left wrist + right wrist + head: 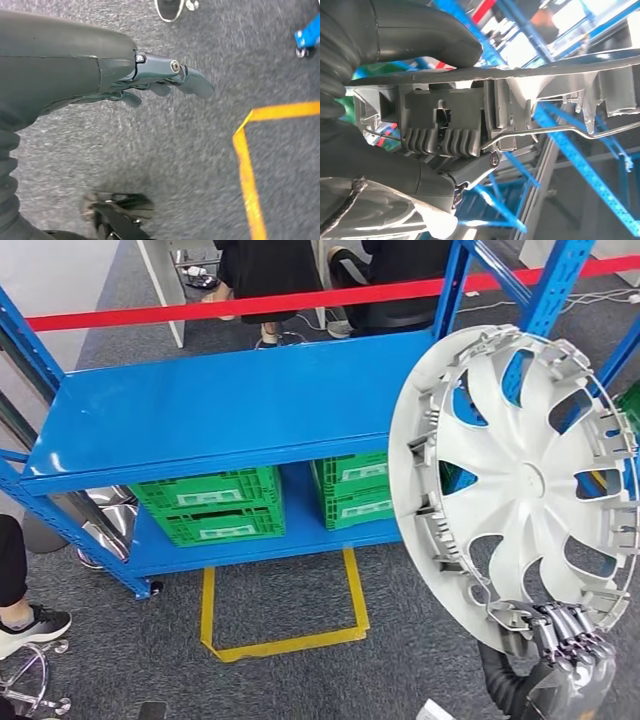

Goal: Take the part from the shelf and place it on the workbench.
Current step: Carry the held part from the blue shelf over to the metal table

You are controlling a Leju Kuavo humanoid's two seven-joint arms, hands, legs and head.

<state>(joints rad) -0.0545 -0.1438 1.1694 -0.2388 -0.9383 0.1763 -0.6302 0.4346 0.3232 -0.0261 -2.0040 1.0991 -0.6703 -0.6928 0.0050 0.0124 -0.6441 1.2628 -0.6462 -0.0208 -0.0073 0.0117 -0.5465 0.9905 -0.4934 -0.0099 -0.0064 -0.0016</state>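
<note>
Grey carpet (302,590) with a yellow taped square (283,615) lies nearest, before the blue metal shelf (226,405) holding green plastic crates (215,505). At near right, the right hand (570,645) grips the lower rim of the round silver-grey plastic wheel cover (521,480), held upright in the air, clear of the shelf. The left hand (162,80) hangs over the carpet, fingers loosely extended, holding nothing. Pick-up looks done; carrying follows, calling for a turn toward the workbench while keeping the grip firm
</note>
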